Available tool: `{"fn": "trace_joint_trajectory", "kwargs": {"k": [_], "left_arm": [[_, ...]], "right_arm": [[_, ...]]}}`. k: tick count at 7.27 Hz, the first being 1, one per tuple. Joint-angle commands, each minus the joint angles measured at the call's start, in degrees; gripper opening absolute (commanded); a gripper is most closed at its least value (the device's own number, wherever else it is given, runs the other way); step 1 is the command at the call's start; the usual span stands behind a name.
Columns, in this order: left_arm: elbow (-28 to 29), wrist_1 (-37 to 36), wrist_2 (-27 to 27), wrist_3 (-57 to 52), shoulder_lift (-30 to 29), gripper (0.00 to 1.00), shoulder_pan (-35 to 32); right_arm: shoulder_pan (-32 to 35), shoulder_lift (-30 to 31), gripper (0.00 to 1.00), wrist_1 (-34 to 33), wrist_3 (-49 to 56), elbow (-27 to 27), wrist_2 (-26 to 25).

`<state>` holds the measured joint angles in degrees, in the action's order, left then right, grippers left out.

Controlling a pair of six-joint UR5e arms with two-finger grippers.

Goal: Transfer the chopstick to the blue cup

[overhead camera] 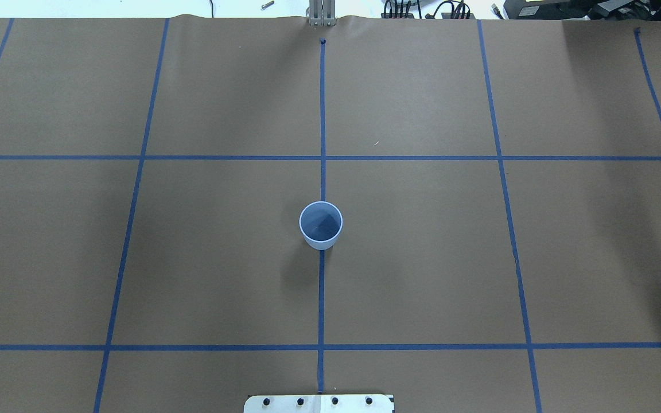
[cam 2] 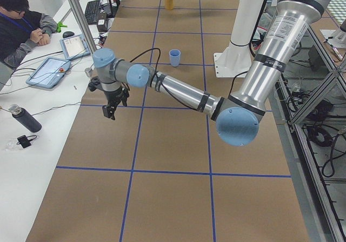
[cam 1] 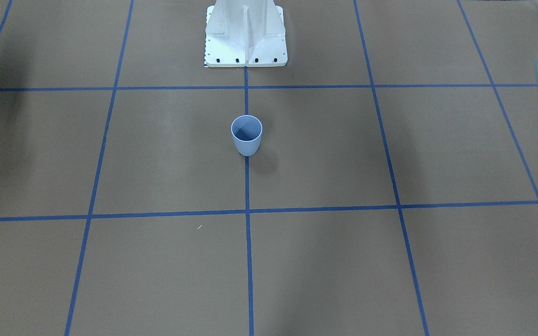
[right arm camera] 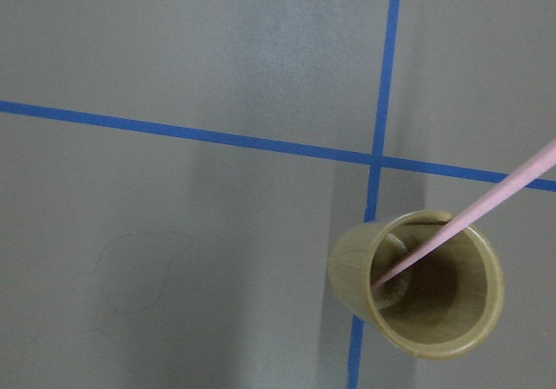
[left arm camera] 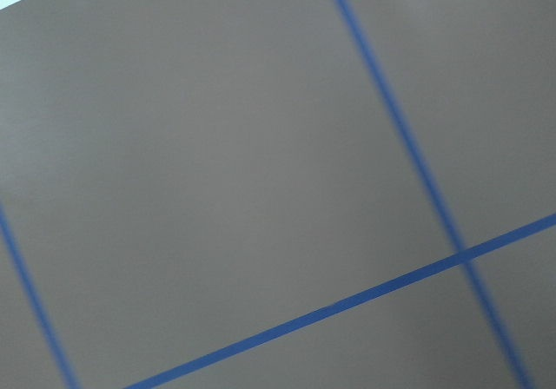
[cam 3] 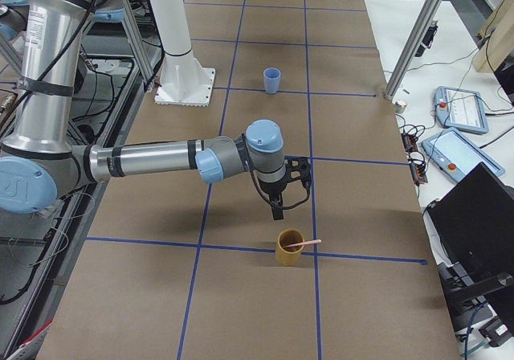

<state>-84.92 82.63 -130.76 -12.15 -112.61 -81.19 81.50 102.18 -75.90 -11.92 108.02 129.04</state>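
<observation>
One chopstick (right arm camera: pixel 469 220) leaned in one tan cup (right arm camera: pixel 347 272) near the table's right end, its upper tip slanting over the rim, away from the robot. One blue cup (overhead camera: pixel 321 225) stood upright mid-table, well apart from every edge. The right gripper (cam 3: pixel 277 211) hung near the tan cup and the left gripper (cam 2: pixel 110 114) toward the left end. Both were wide open.

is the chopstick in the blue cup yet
No, the chopstick leans inside the tan wooden cup with its upper end out past the rim, and the blue cup stands empty.
</observation>
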Motion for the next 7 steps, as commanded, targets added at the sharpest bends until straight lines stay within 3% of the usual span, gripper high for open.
{"fn": "trace_joint_trajectory", "kwargs": {"k": [1, 3, 4, 5, 7], "left_arm": [[6.60, 1.91, -4.14, -13.99, 5.26, 0.98, -7.20], [6.61, 3.15, -4.07, -13.70, 10.72, 0.98, -9.59], [6.35, 4.29, -4.07, -13.78, 12.14, 0.98, -10.21], [6.43, 4.91, -3.98, -13.61, 12.32, 0.99, -10.39], [6.17, 5.09, -4.07, -13.60, 12.67, 0.99, -10.47]], "right_arm": [[2.17, 0.03, 1.00, 0.93, 1.64, -2.19, -2.28], [2.26, -0.84, 1.00, 12.81, -5.95, -8.49, -9.04], [2.26, -1.89, 1.00, 22.20, -10.62, -13.74, -9.59], [2.26, -4.25, 0.98, 27.08, -13.11, -18.58, -9.77], [2.26, -6.03, 0.94, 27.65, -18.39, -19.86, -9.95]]}}
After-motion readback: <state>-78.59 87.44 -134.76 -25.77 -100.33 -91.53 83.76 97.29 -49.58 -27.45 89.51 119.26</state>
